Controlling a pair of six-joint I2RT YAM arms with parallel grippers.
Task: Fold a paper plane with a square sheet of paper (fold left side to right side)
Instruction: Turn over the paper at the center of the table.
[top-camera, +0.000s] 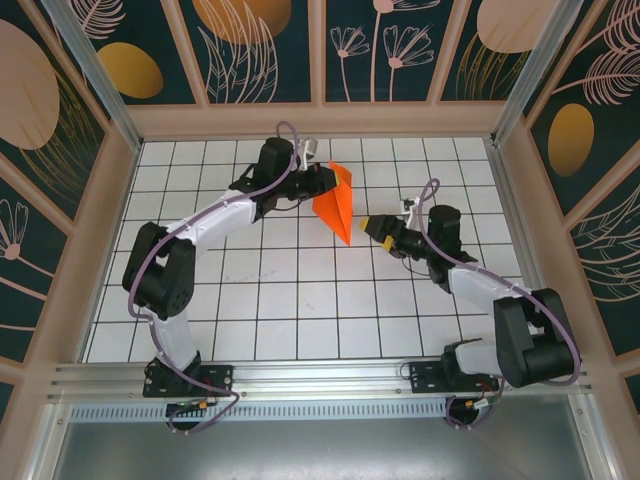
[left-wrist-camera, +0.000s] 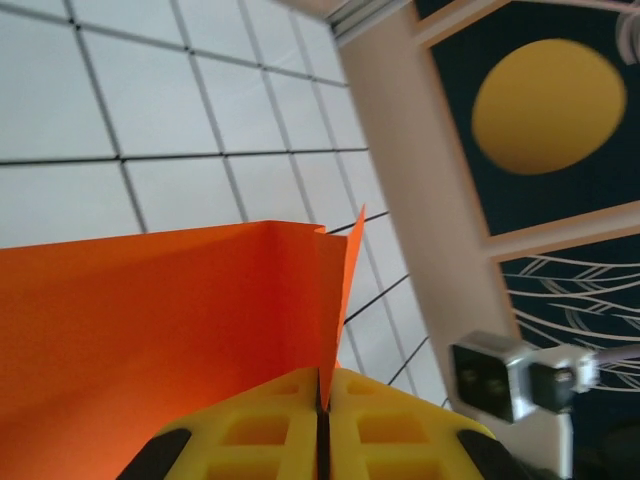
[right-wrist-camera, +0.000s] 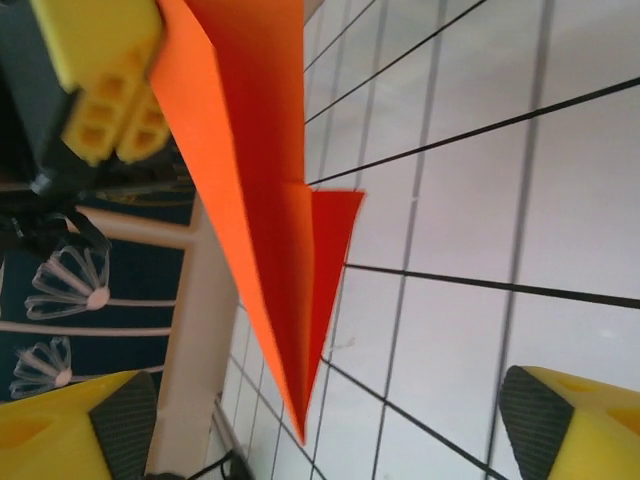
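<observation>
The left tool (top-camera: 318, 181) pinches the paper plane (top-camera: 336, 207) in the upper middle. Its tip points down, just left of the wide-apart right tool (top-camera: 378, 227).

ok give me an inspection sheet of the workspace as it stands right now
surface: white gridded table, flat, a few faint smudges seen
job's things: orange paper plane, folded to a pointed dart with its tip toward the near side; whether the tip touches the table cannot be told
clutter: nothing seen
grippers: left gripper shut on the paper plane's fold; right gripper open, near the tip, not touching it
cables: purple cables run along both arms, away from the paper
surroundings: dark leaf-patterned panels on three sides, metal rail at the near edge
</observation>
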